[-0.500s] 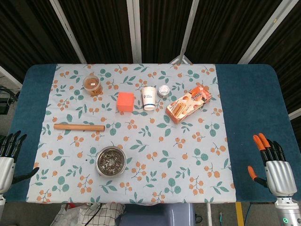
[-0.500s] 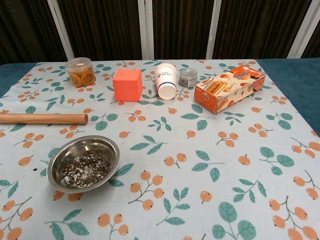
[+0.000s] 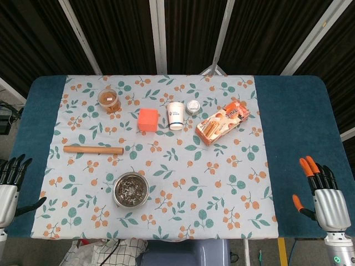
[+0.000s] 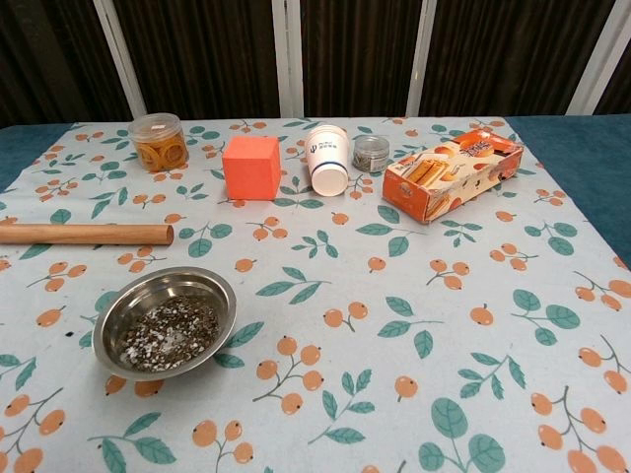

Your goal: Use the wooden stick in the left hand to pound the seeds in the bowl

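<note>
A wooden stick (image 3: pixel 93 150) (image 4: pixel 84 235) lies flat on the patterned cloth, left of centre. A steel bowl (image 3: pixel 131 190) (image 4: pixel 165 322) with dark seeds stands nearer the front edge, to the stick's right. My left hand (image 3: pixel 10 187) hangs at the front left corner off the table, fingers spread, holding nothing, well away from the stick. My right hand (image 3: pixel 321 191), with orange fingertips, is at the front right corner, fingers apart and empty. Neither hand shows in the chest view.
Along the back stand a clear jar of orange rings (image 3: pixel 109 100), an orange cube (image 3: pixel 147 119), a white paper cup (image 3: pixel 176 115), a small tin (image 3: pixel 193 107) and an orange snack box (image 3: pixel 222 122).
</note>
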Tool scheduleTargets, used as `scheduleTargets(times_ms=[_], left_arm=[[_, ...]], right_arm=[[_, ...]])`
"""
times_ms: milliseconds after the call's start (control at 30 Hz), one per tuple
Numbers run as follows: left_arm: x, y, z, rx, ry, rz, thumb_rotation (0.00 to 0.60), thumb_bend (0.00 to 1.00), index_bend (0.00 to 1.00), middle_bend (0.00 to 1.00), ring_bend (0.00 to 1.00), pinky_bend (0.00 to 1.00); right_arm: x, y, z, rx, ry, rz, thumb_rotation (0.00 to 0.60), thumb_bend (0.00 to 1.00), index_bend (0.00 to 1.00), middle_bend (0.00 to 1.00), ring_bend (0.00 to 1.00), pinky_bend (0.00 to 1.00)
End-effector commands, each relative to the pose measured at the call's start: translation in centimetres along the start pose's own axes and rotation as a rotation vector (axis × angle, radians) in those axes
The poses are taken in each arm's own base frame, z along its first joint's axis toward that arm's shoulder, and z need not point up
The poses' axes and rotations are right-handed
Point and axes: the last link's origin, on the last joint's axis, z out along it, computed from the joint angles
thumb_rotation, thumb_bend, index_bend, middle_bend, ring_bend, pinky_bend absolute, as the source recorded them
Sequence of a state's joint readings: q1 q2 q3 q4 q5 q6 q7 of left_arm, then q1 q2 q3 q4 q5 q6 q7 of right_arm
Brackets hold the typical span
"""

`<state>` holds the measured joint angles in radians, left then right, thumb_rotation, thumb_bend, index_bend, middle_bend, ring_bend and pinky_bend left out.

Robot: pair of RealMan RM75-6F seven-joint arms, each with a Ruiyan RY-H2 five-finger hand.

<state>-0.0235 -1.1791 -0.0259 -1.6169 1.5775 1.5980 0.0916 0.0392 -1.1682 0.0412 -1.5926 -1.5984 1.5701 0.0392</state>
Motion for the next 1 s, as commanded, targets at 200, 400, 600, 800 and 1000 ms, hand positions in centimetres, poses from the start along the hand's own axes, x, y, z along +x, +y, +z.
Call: scheduleTargets(times_ms=[200,400,600,800,1000], left_arm=[[-0.2,0.5,1.4,0.004,-0.028,0.001,0.600,0.12,0.00,0.00,0.00,0.00],[0.4,2.6,5.1,-0.041,-0.019,0.062,0.600,0.13,0.05,0.00,0.00,0.00],[-0.5,6.1,10.2,-0.061,-0.077,0.102,0.600,0.21,0.18,0.16,0.00,0.00],[-2.8,8.5,14.0,-0.064,-0.140,0.152,0.600,0.33,0.26,0.19,0.00,0.00],[-4.9,10.3,16.2,-0.053,-0.206,0.160,0.600,0.36,0.34,0.23,0.00,0.00]], right_arm=[[0.1,0.1,0.0,-0.009,-0.001,0.013,0.600,0.37,0.00,0.00,0.00,0.00],[0.1,0.0,0.1,-0.001,-0.004,0.022,0.600,0.37,0.00,0.00,0.00,0.00],[0.0,0.0,0.2,0.001,-0.013,0.026,0.600,0.37,0.00,0.00,0.00,0.00],[0.1,0.3,0.3,-0.016,-0.019,0.043,0.600,0.37,0.00,0.00,0.00,0.00],[0.2,0.3,0.3,-0.019,-0.023,0.054,0.600,0.37,0.00,0.00,0.00,0.00]])
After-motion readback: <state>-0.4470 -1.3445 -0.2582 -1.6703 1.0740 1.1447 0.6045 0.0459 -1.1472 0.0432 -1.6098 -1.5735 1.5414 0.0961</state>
